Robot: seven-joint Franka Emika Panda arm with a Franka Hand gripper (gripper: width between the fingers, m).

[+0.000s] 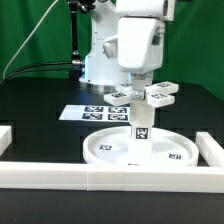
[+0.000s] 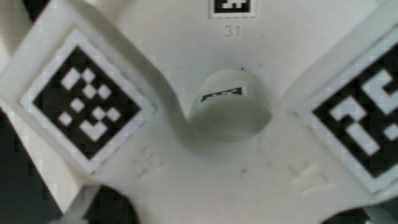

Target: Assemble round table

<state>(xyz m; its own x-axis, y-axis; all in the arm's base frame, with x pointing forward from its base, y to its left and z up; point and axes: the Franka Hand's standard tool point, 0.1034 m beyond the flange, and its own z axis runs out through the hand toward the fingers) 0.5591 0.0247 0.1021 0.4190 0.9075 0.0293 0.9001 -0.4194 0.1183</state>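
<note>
- Gripper (image 1: 139, 88) hangs at frame centre of the exterior view, over the cross-shaped foot piece (image 1: 146, 94); it grips the piece.
- Foot piece (image 2: 222, 110) sits atop the upright leg (image 1: 142, 124), I judge for seating.
- Leg stands on the round disc (image 1: 105, 150), low centre, near the front white bar (image 1: 60, 172).

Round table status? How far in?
Looks done: leg stands upright in the middle of the disc. In hand: the cross foot sits on top of the leg, right under the claw; the wrist view shows its tagged arms close up. Left, probably: securing the foot and letting go. Claw grips the foot.
</note>
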